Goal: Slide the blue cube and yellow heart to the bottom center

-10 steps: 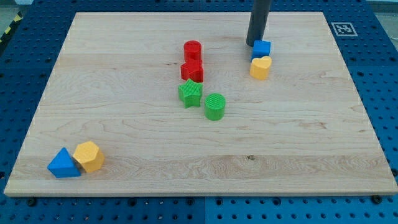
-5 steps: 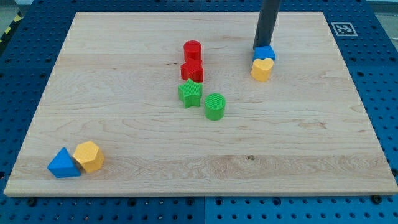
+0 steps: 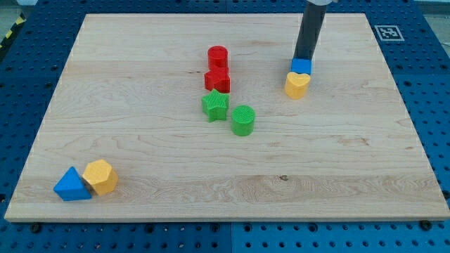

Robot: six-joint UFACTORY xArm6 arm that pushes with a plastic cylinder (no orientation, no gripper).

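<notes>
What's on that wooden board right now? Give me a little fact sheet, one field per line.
Surface: wooden board on a blue pegboard
My tip: at the top edge of the blue cube
Blue cube: upper right, touching the yellow heart below it
Yellow heart
Red blocks: cylinder above a second red block
Green blocks: star, cylinder
Bottom left: blue triangle beside a yellow hexagon
Bottom centre: no blocks yet

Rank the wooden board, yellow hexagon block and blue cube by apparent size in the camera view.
1. wooden board, by far the largest.
2. yellow hexagon block.
3. blue cube, partly hidden by my tip and farther away, so its true size is unsure.
</notes>
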